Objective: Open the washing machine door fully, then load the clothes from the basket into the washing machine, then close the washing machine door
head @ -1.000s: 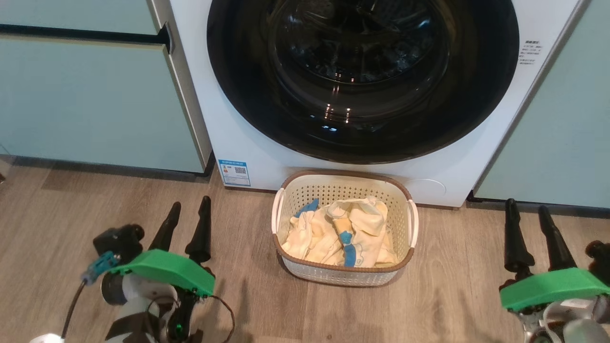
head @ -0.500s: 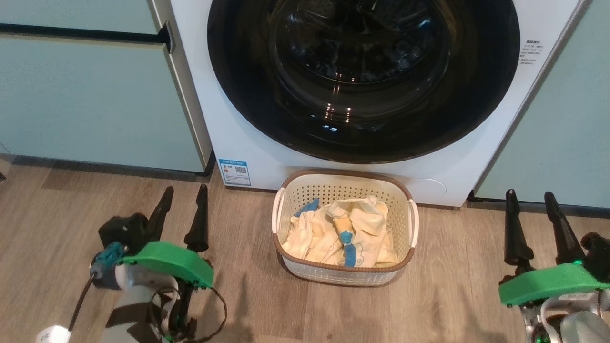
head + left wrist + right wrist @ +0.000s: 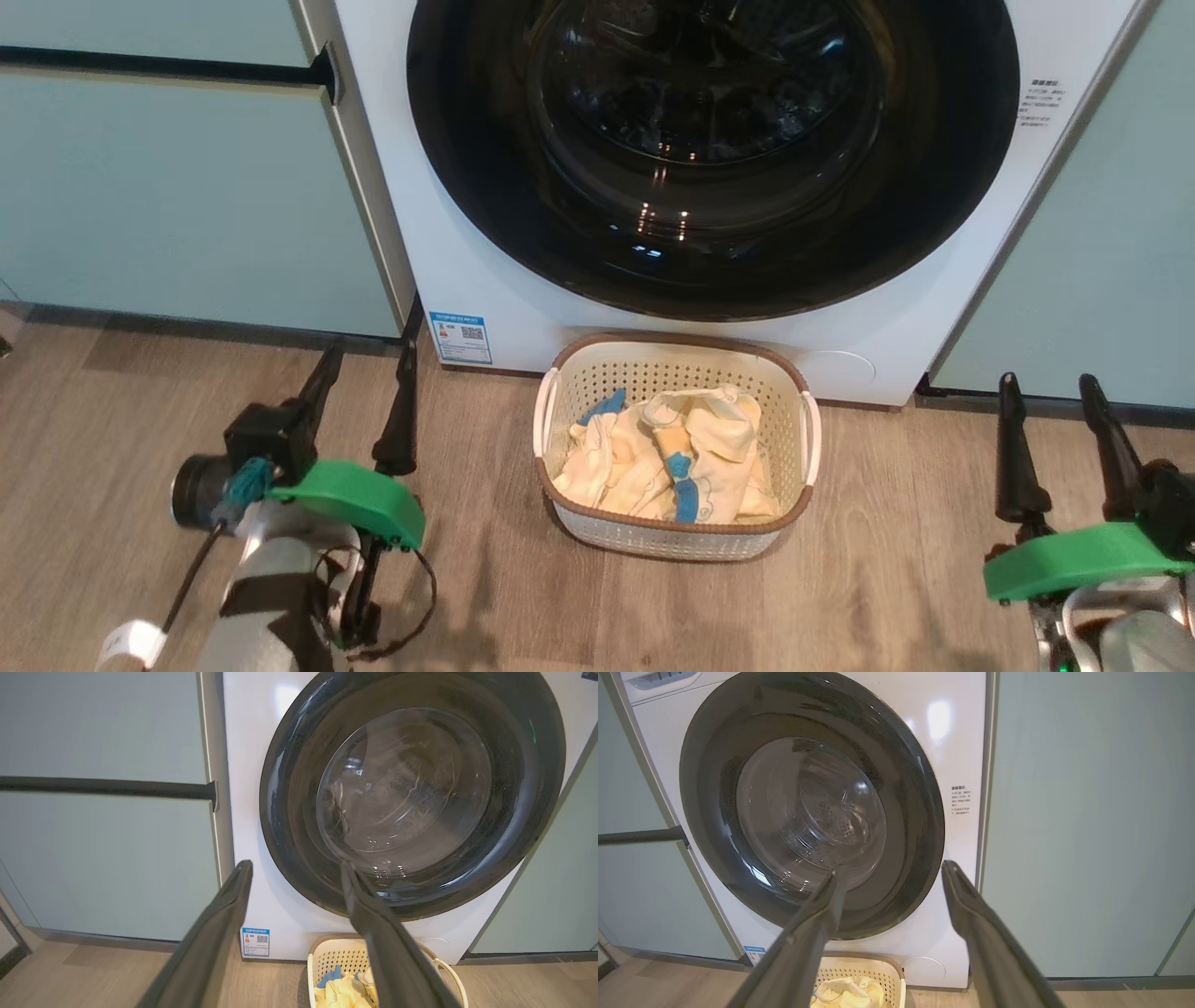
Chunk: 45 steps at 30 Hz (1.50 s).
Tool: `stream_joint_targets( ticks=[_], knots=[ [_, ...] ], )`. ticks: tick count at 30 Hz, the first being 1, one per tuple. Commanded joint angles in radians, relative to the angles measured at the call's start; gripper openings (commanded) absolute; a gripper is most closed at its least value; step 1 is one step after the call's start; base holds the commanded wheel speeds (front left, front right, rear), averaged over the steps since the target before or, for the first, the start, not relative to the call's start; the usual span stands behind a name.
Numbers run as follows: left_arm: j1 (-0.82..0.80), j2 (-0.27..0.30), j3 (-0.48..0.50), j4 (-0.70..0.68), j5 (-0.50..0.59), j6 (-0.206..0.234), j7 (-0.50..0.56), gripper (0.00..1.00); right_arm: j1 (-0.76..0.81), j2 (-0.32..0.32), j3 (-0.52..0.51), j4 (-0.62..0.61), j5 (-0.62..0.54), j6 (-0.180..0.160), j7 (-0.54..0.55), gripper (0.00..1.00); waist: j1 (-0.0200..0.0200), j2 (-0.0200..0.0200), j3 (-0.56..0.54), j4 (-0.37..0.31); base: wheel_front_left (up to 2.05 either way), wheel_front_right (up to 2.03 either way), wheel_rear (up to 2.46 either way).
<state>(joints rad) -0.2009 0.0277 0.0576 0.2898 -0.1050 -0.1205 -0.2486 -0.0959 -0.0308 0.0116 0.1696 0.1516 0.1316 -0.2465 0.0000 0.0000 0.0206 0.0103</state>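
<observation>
The white washing machine stands ahead with its round glossy black door flat against its front, also the door in the left wrist view and the door in the right wrist view. On the floor before it sits the cream basket, holding pale yellow clothes with blue trim. My left gripper hovers open left of the basket, holding nothing. My right gripper stands open to the basket's right, holding nothing. Both sets of fingers point toward the machine.
Pale green cabinets flank the machine on the left, with a dark horizontal handle bar, and more cabinet on the right. A blue label sits at the machine's lower left. Wood floor surrounds the basket.
My left gripper has risen and moved forward toward the machine's lower left corner. The right gripper has crept slightly forward. Basket and door have not moved.
</observation>
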Motion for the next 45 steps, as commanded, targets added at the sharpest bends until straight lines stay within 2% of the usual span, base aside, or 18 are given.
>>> stream_joint_targets(
  ticks=[1, 31, 45],
  knots=[
    [-0.056, 0.023, 0.026, -0.028, 0.032, 0.002, -0.013, 1.0, -0.064, -0.019, 0.015, -0.025, -0.023, -0.001, -0.015, 1.0, 0.0, 0.0, -0.001, 0.0, 0.0, 0.0, 0.0],
    [-0.057, 0.023, 0.024, 0.005, 0.028, 0.015, -0.013, 1.0, -0.064, -0.019, 0.026, 0.012, 0.001, -0.001, -0.015, 1.0, 0.0, 0.0, -0.004, -0.005, 0.01, 0.03, -0.04],
    [-0.06, 0.023, 0.016, 0.014, 0.015, 0.012, -0.013, 1.0, -0.064, -0.019, 0.031, 0.015, 0.004, -0.001, -0.015, 1.0, 0.0, 0.0, -0.003, -0.005, 0.84, 0.84, -1.69]
  ],
)
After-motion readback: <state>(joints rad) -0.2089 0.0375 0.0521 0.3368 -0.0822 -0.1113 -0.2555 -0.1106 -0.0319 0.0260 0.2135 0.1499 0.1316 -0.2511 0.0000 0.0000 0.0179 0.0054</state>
